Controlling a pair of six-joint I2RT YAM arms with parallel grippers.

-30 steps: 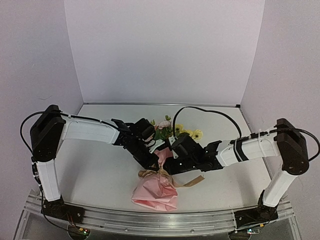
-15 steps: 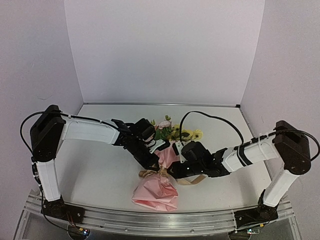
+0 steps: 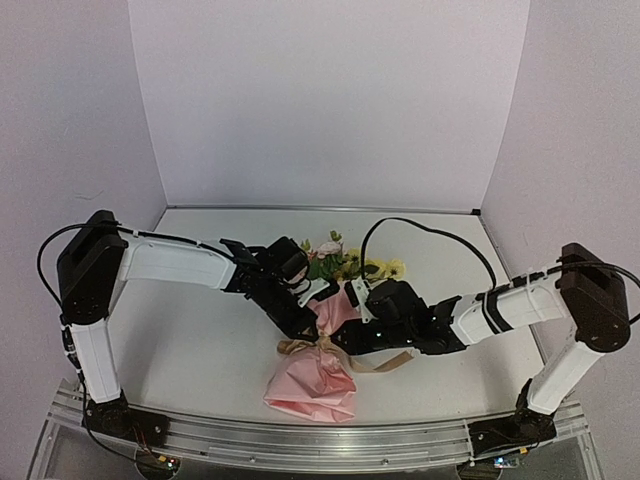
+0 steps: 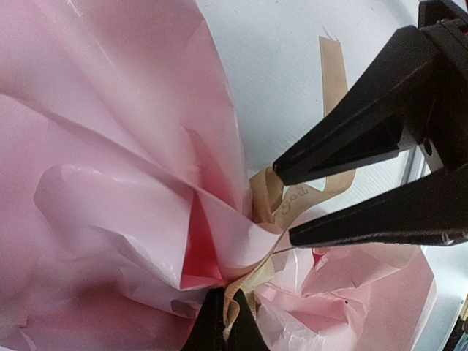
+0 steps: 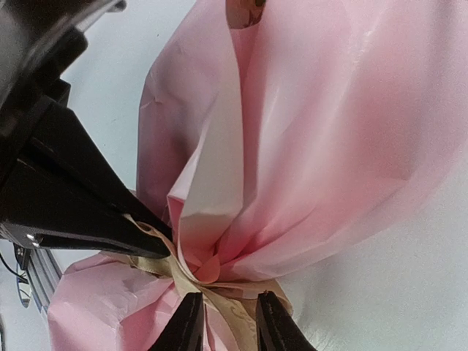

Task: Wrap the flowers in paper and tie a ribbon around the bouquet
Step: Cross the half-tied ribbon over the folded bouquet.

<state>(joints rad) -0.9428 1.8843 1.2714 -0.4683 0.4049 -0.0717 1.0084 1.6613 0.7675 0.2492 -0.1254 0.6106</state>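
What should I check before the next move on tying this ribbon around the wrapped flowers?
1. The left hand is shut on the ribbon: ok.
2. The right hand is open and straddles the ribbon: ok.
3. The ribbon sits at the gathered waist of the paper: ok.
4. The flowers poke out of the paper's far end: ok.
5. The knot is finished: cannot tell, both hands crowd the crossing.
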